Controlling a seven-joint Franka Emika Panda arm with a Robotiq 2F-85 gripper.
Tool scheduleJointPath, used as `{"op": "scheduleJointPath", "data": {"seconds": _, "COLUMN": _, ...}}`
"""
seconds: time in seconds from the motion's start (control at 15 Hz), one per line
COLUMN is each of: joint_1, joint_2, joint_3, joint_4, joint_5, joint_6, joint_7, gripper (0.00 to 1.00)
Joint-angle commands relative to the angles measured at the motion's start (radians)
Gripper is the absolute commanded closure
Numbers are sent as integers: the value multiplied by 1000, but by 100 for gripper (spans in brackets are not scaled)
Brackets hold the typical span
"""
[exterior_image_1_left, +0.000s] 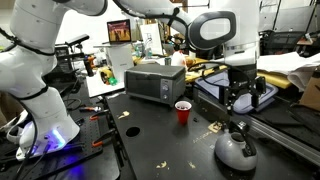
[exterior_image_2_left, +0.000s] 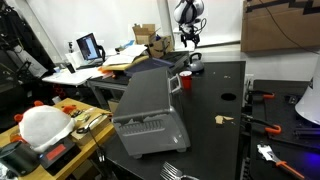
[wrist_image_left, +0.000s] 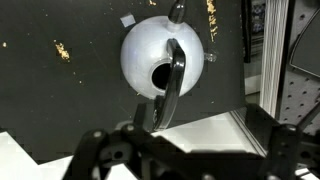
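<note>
Our gripper (exterior_image_1_left: 246, 102) hangs wide open above the kettle (exterior_image_1_left: 236, 152); we'd best square up across its handle (wrist_image_left: 174, 75)

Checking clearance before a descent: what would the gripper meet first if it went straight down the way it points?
Probably the kettle, its dark handle first: the open gripper hangs right above it. How far above is hard to judge.

You see a grey toaster oven (exterior_image_1_left: 155, 82) on the dark table (exterior_image_1_left: 150, 145). A red cup (exterior_image_1_left: 182, 112) stands just beside the oven, and crumbs (exterior_image_1_left: 212, 127) lie scattered beyond the cup.
</note>
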Motion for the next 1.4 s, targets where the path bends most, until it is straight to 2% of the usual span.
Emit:
{"op": "scheduleJointPath", "data": {"seconds": 0.0, "joint_1": 21, "joint_2": -102, "joint_3": 2, "joint_4": -91, "joint_5": 8, "joint_6": -31, "joint_7": -89, "gripper": 0}}
{"op": "scheduleJointPath", "data": {"seconds": 0.93, "joint_1": 108, "joint_2": -392, "joint_3": 4, "joint_4": -368, "joint_5": -44, "joint_6": -75, "joint_7": -378, "gripper": 0}}
{"op": "scheduleJointPath", "data": {"seconds": 1.33, "joint_1": 151, "joint_2": -521, "joint_3": 24, "joint_4": -529, "joint_5": -94, "joint_6": -77, "joint_7": -518, "gripper": 0}}
